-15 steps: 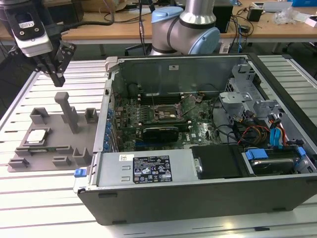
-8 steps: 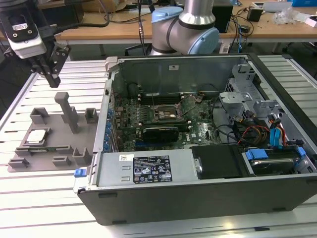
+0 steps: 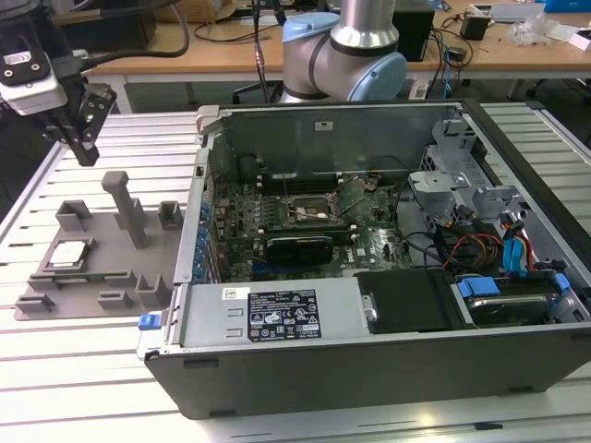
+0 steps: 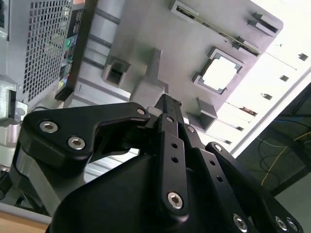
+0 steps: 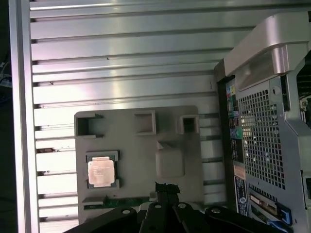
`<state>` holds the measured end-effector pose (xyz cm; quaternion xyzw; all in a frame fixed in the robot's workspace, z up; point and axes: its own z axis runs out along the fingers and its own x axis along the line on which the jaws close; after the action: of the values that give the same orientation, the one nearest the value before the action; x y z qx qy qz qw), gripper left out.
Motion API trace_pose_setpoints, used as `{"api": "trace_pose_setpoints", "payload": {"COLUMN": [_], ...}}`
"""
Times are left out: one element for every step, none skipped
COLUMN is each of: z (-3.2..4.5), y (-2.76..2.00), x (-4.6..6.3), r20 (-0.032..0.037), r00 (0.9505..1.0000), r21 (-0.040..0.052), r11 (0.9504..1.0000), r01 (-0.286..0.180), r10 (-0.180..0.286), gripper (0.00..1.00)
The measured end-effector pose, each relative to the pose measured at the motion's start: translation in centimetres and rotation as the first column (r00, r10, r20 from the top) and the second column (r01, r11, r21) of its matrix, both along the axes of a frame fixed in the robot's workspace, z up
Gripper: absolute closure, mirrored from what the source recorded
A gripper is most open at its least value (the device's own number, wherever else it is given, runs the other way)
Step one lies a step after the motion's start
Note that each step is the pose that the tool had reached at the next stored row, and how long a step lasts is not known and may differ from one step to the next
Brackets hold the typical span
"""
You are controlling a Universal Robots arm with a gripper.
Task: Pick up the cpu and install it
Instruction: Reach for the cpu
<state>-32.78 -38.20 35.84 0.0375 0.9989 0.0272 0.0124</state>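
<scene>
Gripper [image 3: 86,148] closed, clear room abv tray [image 3: 103,269] edge, cpu [image 3: 69,254] in tray pocket

exterior view — high, over case [image 3: 369,369]; both wrist views — share tray [image 5: 131,160]

A robotics lab set up for computer assembly work
A robot arm [image 3: 346,55] rises behind a ribbed metal table [image 3: 92,388]; on the table lies an open computer case [image 3: 369,369] with its green circuit board [image 3: 369,245] and coloured wiring bare; just beside it a grey moulded tray [image 3: 92,277] holds a loose computer chip [image 3: 69,254]; at the back stand long wooden desks [image 3: 231,60] strewn with black cables [image 3: 187,32] and electronic gear
</scene>
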Motion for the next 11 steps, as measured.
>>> {"api": "trace_pose_setpoints", "payload": {"z": [-0.14, -0.23, -0.39, -0.63, -0.86, -1.10, -1.25, -1.43, -1.59, -1.79, -1.92], "y": [0.07, 0.12, 0.21, 0.34, 0.45, 0.51, 0.55, 0.57, 0.57, 0.57, 0.57], "x": [-0.3, -0.4, -0.7, -1.1, -1.4, -1.8, -2.1, -2.3, -2.5, -2.7, -2.8], "r20": [-0.0001, -0.0002, -0.0003, -0.0002, 0.0000, -0.0002, 0.0000, -0.0001, 0.0001, 0.0000, -0.0002], "r00": [1.0000, 1.0000, 1.0000, 1.0000, 1.0000, 1.0000, 1.0000, 1.0000, 1.0000, 1.0000, 1.0000], "r21": [-0.0001, -0.0002, -0.0002, -0.0001, 0.0000, -0.0001, 0.0000, -0.0001, 0.0001, 0.0000, -0.0001], "r11": [1.0000, 1.0000, 1.0000, 1.0000, 1.0000, 1.0000, 1.0000, 1.0000, 1.0000, 1.0000, 1.0000], "r01": [0.000, 0.000, 0.000, 0.000, 0.000, 0.000, 0.000, 0.000, 0.000, 0.000, 0.000], "r10": [0.000, 0.000, 0.000, 0.000, 0.000, 0.000, 0.000, 0.000, 0.000, 0.000, 0.000], "gripper": [0.89, 0.89, 0.89, 0.89, 0.89, 0.89, 0.89, 0.89, 0.89, 0.89, 0.89]}}
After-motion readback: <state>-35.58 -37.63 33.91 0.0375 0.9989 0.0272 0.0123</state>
